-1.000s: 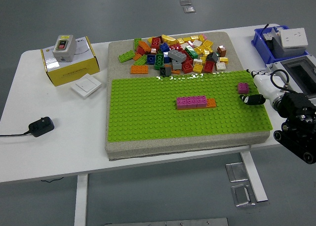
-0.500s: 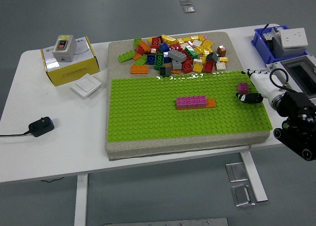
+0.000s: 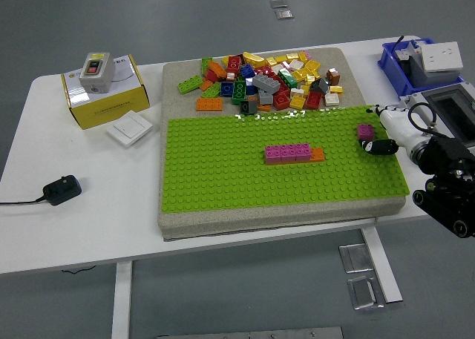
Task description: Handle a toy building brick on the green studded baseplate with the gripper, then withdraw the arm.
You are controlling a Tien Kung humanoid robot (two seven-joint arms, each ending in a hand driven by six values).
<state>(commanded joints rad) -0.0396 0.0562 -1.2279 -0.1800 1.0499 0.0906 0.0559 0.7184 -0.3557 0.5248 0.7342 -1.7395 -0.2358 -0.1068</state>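
Note:
The green studded baseplate lies on a grey pad in the middle of the table. A row of magenta bricks with an orange one at its right end is stuck on near the centre. One small magenta brick stands alone near the plate's right edge. My right hand comes in from the right edge and sits just right of that brick. A white finger is above the brick and a black thumb below it, spread and not clamping it. The left arm is out of view.
A heap of loose coloured bricks covers the pad's far side. At the left are a yellow box with a switch unit on top, a white switch plate and a black adapter. A blue bin stands at the far right.
My right hand edged left toward the lone magenta brick, then drew back a little to the right. The brick has stayed in place on the plate.

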